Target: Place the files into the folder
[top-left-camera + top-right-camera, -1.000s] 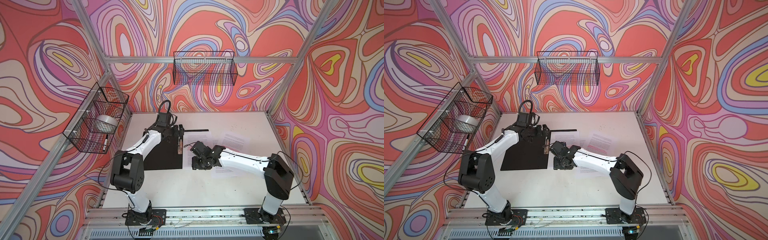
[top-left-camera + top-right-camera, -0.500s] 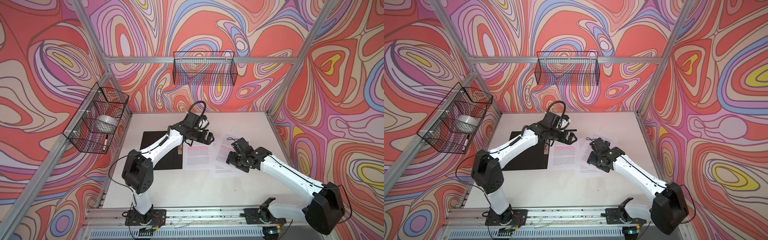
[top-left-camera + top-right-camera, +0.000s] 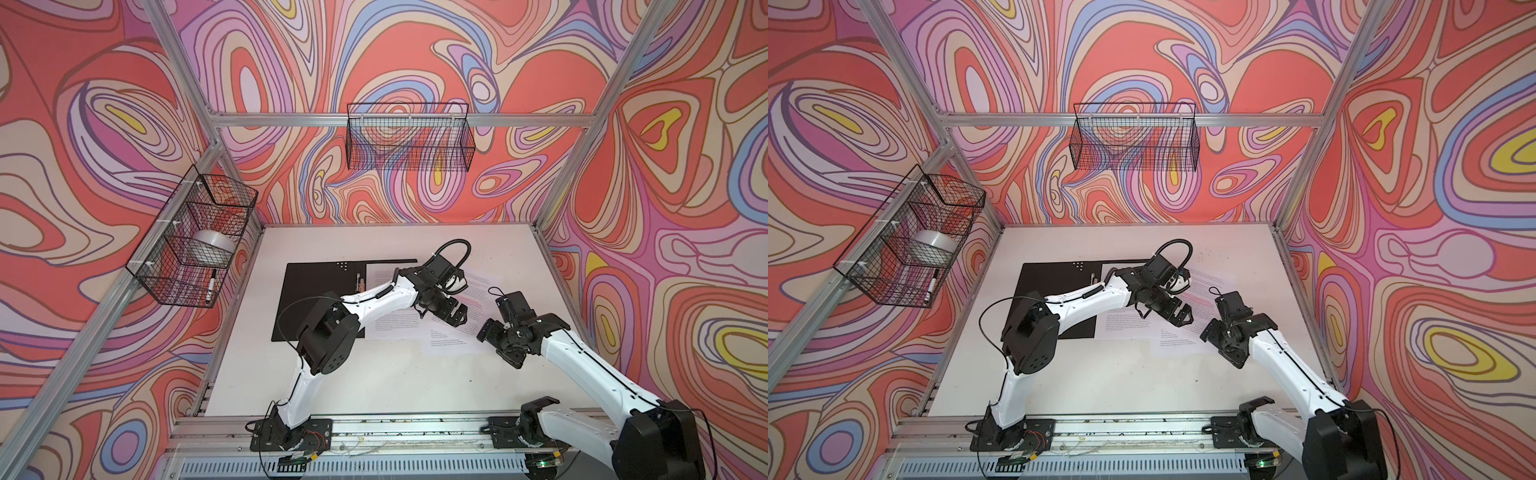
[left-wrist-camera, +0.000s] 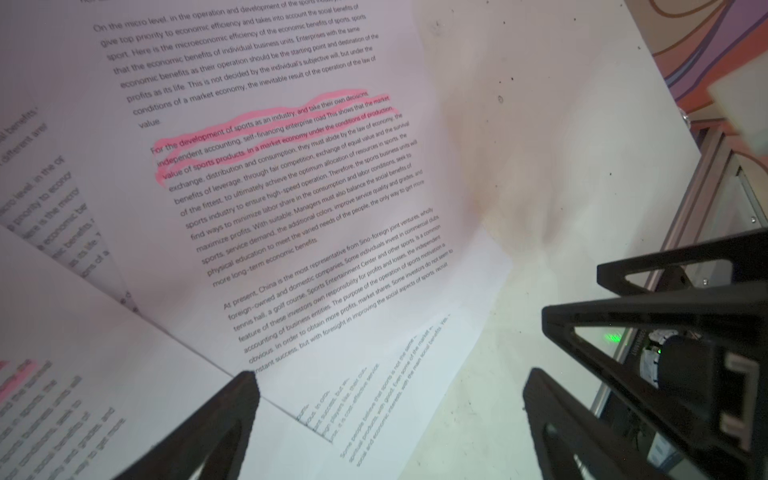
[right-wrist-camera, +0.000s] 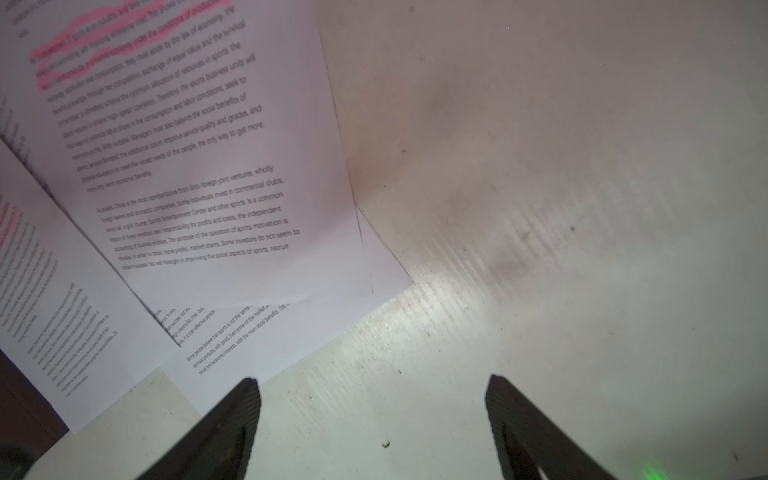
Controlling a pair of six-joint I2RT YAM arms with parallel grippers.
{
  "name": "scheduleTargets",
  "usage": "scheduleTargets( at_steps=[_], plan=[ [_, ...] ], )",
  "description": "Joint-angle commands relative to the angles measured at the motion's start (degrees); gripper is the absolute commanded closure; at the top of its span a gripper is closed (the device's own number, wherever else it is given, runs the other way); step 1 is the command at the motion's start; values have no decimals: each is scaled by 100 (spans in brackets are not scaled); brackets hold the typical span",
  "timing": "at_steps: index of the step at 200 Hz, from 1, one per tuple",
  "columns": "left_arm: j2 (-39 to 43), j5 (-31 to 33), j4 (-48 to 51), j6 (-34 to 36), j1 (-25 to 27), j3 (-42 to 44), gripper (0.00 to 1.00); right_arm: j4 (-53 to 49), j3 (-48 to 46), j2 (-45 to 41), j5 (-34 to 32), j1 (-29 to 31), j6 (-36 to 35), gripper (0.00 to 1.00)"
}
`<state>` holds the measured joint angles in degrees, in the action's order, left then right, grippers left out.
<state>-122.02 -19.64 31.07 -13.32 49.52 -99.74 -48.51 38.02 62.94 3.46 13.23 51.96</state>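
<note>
The folder [image 3: 320, 299] [image 3: 1050, 286] lies open and flat, black inside up, with its metal clip [image 3: 360, 282] at the spine. The files are white printed sheets fanned out to its right: one [image 3: 395, 326] beside the clip, a pink-highlighted one [image 4: 291, 166] [image 5: 208, 145] on top, and a lower one [image 3: 449, 345] [image 5: 291, 332]. My left gripper [image 3: 455, 316] [image 3: 1179, 316] [image 4: 390, 374] hovers open over the overlapping sheets and holds nothing. My right gripper [image 3: 496, 348] [image 3: 1222, 348] [image 5: 372, 380] is open and empty over bare table just right of the sheets' corner.
A wire basket [image 3: 409, 141] hangs on the back wall. Another basket [image 3: 195, 249] on the left wall holds a white bowl [image 3: 212, 249] and a marker [image 3: 212, 286]. The two grippers are close together. An aluminium rail [image 3: 395, 424] runs along the table's front.
My left gripper swung right from the folder to above the sheets. My right gripper drew back right from the folder's spine past the sheets, and its jaws opened wider.
</note>
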Motion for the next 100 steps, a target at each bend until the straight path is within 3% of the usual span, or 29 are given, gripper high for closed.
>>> scheduleTargets(
  at_steps=[1, 73, 100],
  plan=[
    [-262, 208, 224, -101, -37, -133, 0, 456, -232, 98, 385, -191, -48, 10],
    [-836, -150, 596, -320, -35, -567, 0, 1335, -719, 569, 1148, -710, -38, 10],
    [-1087, -559, 905, -347, -33, -901, 0, 1867, -1003, 789, 1563, -941, 61, 10]
  ],
)
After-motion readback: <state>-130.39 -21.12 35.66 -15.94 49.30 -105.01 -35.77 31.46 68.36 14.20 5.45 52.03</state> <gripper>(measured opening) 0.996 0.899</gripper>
